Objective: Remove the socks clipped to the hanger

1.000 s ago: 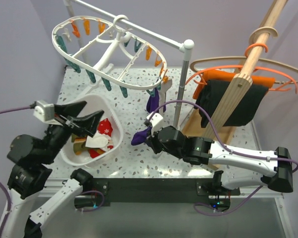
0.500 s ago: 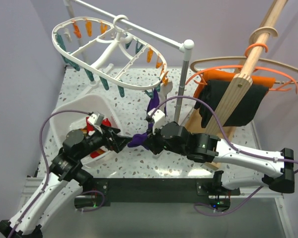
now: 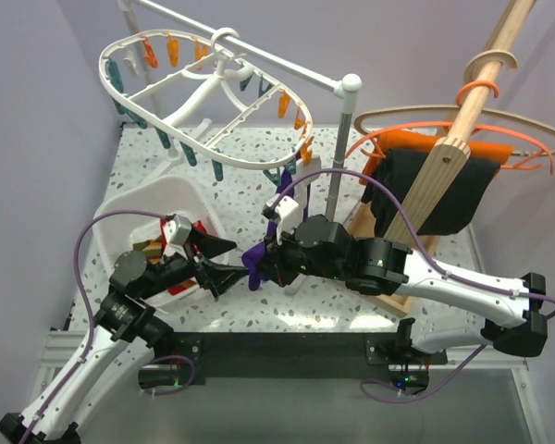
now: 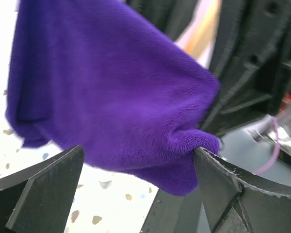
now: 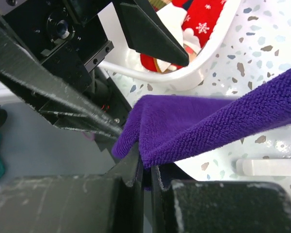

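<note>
While the right tool (image 5: 144,167) stays pinched shut on a fold of the dark purple sock (image 3: 255,263), the left tool (image 3: 233,261) has swung away from above the white basin (image 3: 120,222) and now stands wide open around the sock's free end. In the left wrist view its two black fingers (image 4: 43,189) sit on either side of the purple cloth (image 4: 111,87), the right-hand finger just touching a fold and the other a little apart.

The sock has also been raised a little, just beside the basin at the near-left corner of the table (image 3: 259,305). Red Christmas socks (image 5: 203,24) already lie inside the basin.

A strip of purple runs up from the right tool toward the teal clips at the near-right end of the white oval hanger (image 3: 199,102). From overhead I cannot tell whether that end is clipped or only hanging beside the pole.

This looks like a hand-over, so the left tool should take the sock and carry it to the basin. If the upper end is still clipped, closing and pulling sideways may drag the hanger rather than free the sock.
</note>
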Controlling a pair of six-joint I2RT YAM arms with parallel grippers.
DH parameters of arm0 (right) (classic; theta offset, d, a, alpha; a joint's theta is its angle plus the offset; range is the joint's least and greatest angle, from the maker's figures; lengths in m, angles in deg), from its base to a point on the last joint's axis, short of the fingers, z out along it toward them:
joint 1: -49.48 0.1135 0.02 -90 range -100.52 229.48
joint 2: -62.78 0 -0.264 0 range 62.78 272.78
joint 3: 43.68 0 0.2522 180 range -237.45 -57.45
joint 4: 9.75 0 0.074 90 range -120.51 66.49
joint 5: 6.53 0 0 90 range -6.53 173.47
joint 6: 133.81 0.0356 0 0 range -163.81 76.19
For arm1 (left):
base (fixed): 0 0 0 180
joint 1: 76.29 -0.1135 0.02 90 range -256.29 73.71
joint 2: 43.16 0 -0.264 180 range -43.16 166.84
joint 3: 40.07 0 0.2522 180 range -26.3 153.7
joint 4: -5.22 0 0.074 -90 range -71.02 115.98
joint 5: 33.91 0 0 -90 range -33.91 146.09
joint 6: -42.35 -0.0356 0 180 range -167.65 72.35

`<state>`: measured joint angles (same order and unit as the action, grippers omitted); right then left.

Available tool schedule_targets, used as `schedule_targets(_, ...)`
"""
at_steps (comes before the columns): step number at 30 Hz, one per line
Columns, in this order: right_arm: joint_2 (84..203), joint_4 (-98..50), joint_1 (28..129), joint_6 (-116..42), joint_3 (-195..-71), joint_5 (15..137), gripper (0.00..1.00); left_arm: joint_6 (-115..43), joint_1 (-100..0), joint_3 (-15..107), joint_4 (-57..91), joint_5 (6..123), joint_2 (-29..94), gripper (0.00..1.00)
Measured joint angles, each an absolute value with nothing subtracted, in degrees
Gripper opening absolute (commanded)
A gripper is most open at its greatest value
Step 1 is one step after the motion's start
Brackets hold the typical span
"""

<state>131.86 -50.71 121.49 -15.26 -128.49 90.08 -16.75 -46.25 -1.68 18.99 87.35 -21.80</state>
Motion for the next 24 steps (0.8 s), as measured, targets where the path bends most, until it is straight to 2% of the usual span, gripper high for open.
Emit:
schedule_targets(13, 137.8, -52.0, 121.6, -14.9, -141.1, 81.5, 0.0, -17.3, -46.2, 2.5, 18.0, 98.3, -24.9, 1.0)
schedule_targets(16, 139.2, -51.8, 121.6, -14.9, -144.1, 78.9, 0.0, -18.2, -46.2, 5.3, 19.3, 98.4, -24.9, 0.93)
schedule_targets(19, 140.1, -51.8, 121.6, -15.0, -146.4, 76.5, 0.01, -19.9, -46.2, 8.8, 22.1, 97.4, -24.3, 0.65)
schedule_targets(20, 140.3, -51.8, 121.6, -15.0, -147.1, 75.8, 0.01, -20.4, -46.2, 9.7, 23.0, 96.9, -24.0, 0.49)
schedule_targets(22, 140.9, -51.7, 121.6, -15.0, -148.3, 74.6, 0.02, -21.2, -46.2, 11.1, 24.7, 96.1, -23.6, 0.35)
schedule_targets(23, 141.2, -51.5, 121.6, -15.2, -148.8, 74.6, 0.04, -21.9, -46.1, 11.8, 25.7, 95.8, -23.4, 0.19)
schedule_targets(24, 141.4, -51.3, 121.4, -15.3, -149.2, 74.5, 0.06, -22.6, -45.9, 12.7, 26.9, 95.6, -23.3, 0.12)
